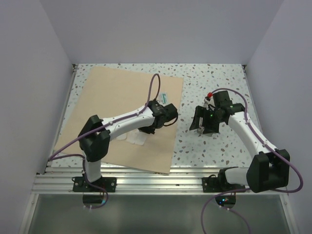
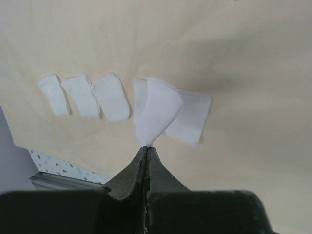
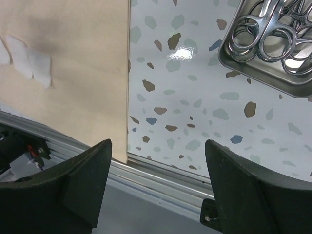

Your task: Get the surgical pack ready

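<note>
Left gripper (image 2: 147, 151) is pinched shut on the corner of a white gauze square (image 2: 158, 109) at its tips, probably to tidy it on the tan wrap sheet (image 2: 243, 48) underneath, while right gripper (image 3: 157, 146) hangs spread wide, steel tray (image 3: 258, 72) ahead-right of it.

The wrap sheet (image 1: 122, 97) looks matt, the gauze square (image 2: 158, 109) soft, steel tray (image 3: 258, 73) glossy.

Your left gripper (image 2: 147, 150) is pinched closed on the corner of a gauze square (image 2: 158, 109), its arm stretched forward. Your right gripper (image 3: 157, 165) points down, jaws spread wide.
</note>
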{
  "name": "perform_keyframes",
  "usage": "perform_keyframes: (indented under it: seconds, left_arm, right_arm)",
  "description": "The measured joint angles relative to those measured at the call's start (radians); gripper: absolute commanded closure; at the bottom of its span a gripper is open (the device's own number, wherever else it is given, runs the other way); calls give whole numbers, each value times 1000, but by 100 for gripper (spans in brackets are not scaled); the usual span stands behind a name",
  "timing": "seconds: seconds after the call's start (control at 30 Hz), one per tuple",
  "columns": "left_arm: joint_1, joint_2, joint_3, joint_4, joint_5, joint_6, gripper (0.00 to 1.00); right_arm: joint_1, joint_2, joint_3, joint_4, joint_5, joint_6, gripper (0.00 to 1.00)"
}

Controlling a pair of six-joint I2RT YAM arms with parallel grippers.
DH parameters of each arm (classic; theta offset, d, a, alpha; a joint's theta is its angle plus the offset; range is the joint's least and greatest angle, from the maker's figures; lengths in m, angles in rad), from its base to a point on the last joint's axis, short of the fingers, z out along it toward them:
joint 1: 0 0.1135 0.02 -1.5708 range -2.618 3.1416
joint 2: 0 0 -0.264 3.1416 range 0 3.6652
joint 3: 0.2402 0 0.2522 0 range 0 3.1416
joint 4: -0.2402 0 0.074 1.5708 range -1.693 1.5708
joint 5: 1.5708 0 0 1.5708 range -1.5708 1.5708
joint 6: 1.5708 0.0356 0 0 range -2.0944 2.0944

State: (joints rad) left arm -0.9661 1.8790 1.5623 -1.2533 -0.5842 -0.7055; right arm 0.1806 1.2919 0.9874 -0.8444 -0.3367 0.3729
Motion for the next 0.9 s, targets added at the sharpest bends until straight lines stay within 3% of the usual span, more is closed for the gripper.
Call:
perform_keyframes:
  seconds: [0.9]
  left_arm:
    - [-7,103,-95,97,42,34,100]
  right_arm:
    - [0,31,-2,7,-7,0,18]
